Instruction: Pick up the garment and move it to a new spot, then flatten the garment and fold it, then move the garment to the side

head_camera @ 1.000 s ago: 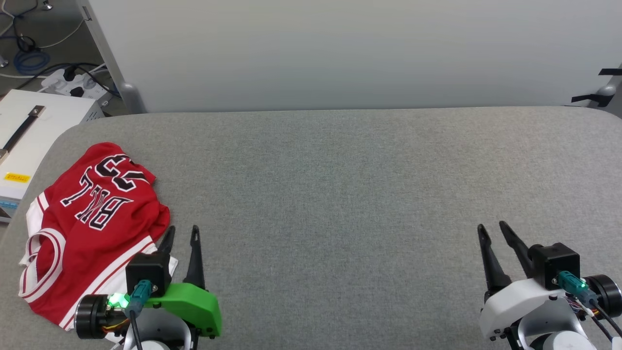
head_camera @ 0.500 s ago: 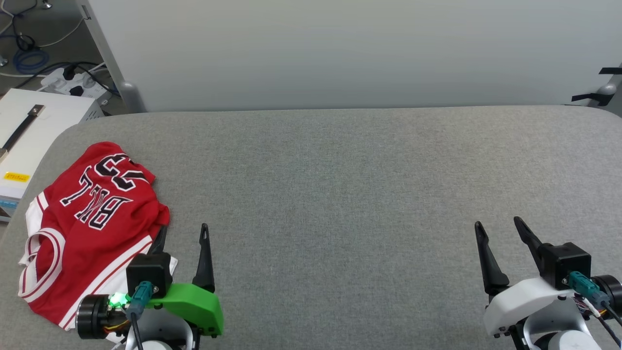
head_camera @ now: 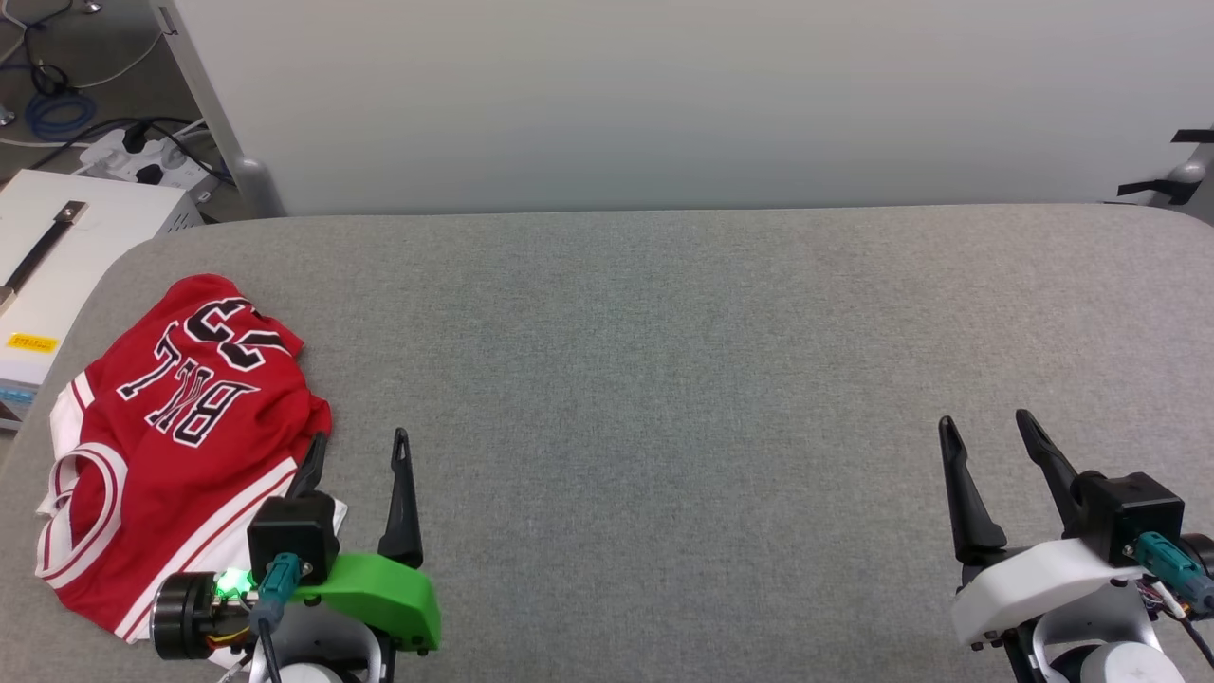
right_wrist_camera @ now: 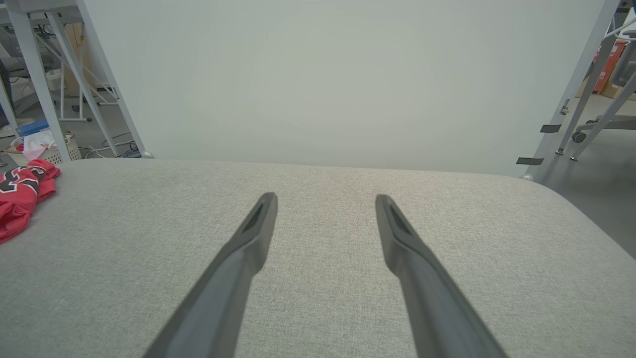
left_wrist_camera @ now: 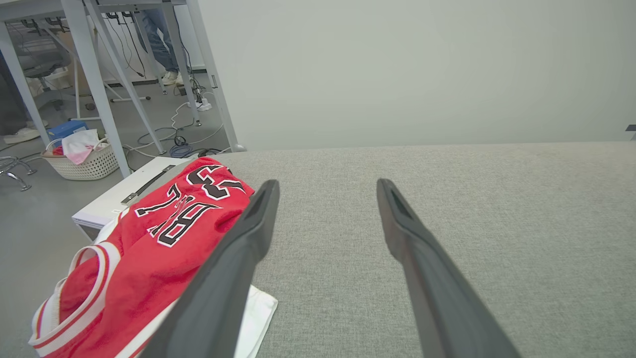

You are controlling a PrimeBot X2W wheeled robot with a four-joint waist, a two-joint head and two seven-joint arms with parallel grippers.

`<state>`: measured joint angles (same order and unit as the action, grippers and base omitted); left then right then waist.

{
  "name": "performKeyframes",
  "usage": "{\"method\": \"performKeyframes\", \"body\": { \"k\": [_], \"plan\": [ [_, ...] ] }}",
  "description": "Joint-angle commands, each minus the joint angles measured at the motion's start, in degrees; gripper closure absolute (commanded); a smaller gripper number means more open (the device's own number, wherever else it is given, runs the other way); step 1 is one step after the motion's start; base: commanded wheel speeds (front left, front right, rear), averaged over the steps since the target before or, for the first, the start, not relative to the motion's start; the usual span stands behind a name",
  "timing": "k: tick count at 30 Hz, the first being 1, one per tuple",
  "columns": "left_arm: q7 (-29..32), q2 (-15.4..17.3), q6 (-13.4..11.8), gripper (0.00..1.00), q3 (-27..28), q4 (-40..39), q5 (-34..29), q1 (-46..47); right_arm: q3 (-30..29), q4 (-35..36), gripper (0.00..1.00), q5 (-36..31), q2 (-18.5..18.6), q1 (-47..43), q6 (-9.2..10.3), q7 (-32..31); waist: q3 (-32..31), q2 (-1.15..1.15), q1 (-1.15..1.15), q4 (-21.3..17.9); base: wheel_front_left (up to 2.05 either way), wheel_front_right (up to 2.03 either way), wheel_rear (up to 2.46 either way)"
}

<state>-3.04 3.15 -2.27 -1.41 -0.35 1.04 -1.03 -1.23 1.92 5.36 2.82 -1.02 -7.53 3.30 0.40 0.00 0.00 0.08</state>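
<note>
The garment (head_camera: 180,436), a red jersey with black white-outlined lettering and white-and-red trim, lies crumpled at the near left of the grey table (head_camera: 664,379). It also appears at the lower left of the left wrist view (left_wrist_camera: 149,248) and at the far left edge of the right wrist view (right_wrist_camera: 20,199). My left gripper (head_camera: 360,441) is open beside the garment's right edge, one fingertip over the cloth, nothing held. Far from it, at the near right, my right gripper (head_camera: 984,425) hovers open and empty above bare table.
A pale wall panel (head_camera: 664,95) stands behind the table. Left of the table is a white box (head_camera: 57,266), with cables and a power strip (head_camera: 142,161) on the floor. A basket (left_wrist_camera: 84,159) and metal frame legs stand farther left.
Both grippers have opened wider. The right gripper has shifted slightly right and farther up the table; the left has barely moved. The garment lies as before.
</note>
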Motion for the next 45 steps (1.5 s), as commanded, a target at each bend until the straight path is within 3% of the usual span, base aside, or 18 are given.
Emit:
{"method": "performKeyframes", "body": {
  "k": [1,45],
  "plan": [
    [-0.7,-0.1,-0.4,0.0,-0.1,-0.2,0.4,0.9,-0.2,0.5,0.0,0.6,0.0,-0.3,0.01,0.6,0.0,0.0,0.0,0.0,0.0,0.0,0.0],
    [-6.2,-0.2,-2.8,0.0,-2.3,0.3,2.0,1.0,-0.4,2.0,0.0,3.7,0.0,-2.5,0.03,6.0,0.0,0.0,0.0,0.6,0.0,0.0,0.0]
  ]
}}
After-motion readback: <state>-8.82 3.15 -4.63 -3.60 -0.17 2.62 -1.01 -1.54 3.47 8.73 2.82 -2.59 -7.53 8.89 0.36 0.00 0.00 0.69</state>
